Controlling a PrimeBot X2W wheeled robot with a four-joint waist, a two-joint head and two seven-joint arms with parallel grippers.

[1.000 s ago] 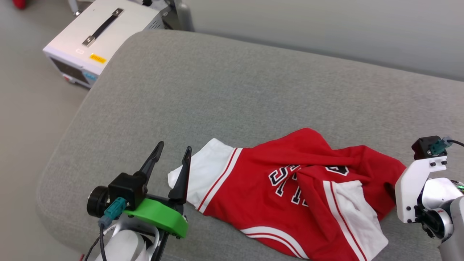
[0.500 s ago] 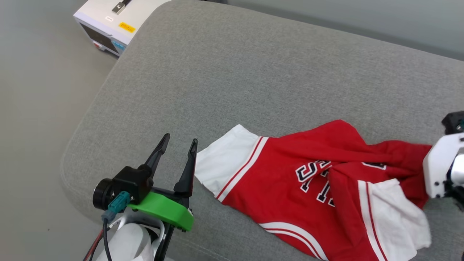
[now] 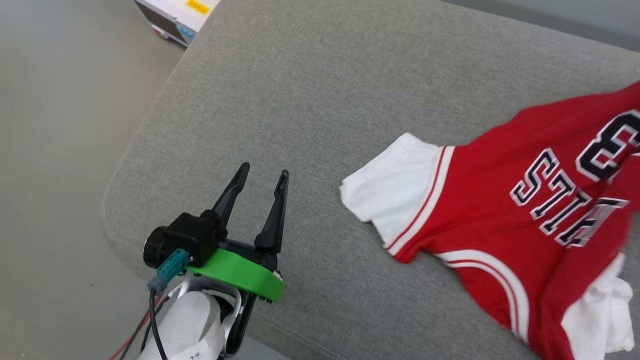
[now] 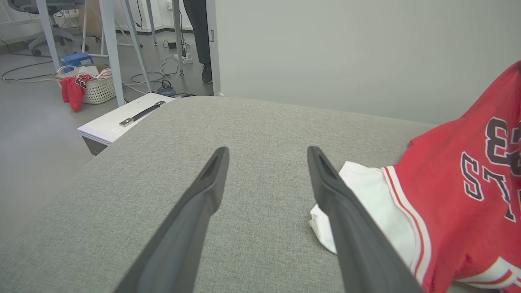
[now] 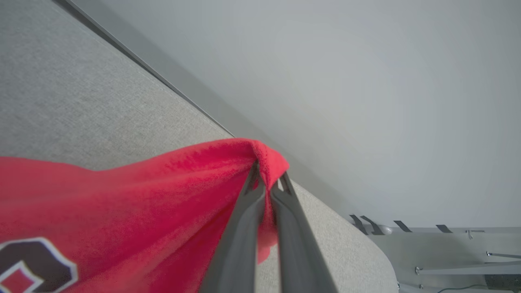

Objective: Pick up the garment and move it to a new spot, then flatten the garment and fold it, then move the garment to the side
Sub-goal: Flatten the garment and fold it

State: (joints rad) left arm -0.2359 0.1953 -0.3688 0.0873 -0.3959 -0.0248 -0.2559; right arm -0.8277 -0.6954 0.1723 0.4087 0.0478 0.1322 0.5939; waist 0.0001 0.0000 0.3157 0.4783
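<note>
— Where was the red jersey T-shirt with white sleeves point(image 3: 500, 220)?
— At the right of the head frame, on the grey fabric cushion point(image 3: 320, 90) (lettering showing), its red edge pinched by the right gripper point(image 5: 267, 179).
— And the left gripper point(image 3: 264, 171)?
— Lower left, fingers spread, empty.

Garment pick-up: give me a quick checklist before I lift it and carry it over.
1. Right gripper shut on the red edge of the garment: ok.
2. Left gripper open, holding nothing: ok.
3. Whole garment off the cushion: not ok; the white sleeve lies on it.
4. Garment flat: not ok; it is bunched.
5. How much fabric the pinch holds: cannot tell.
</note>
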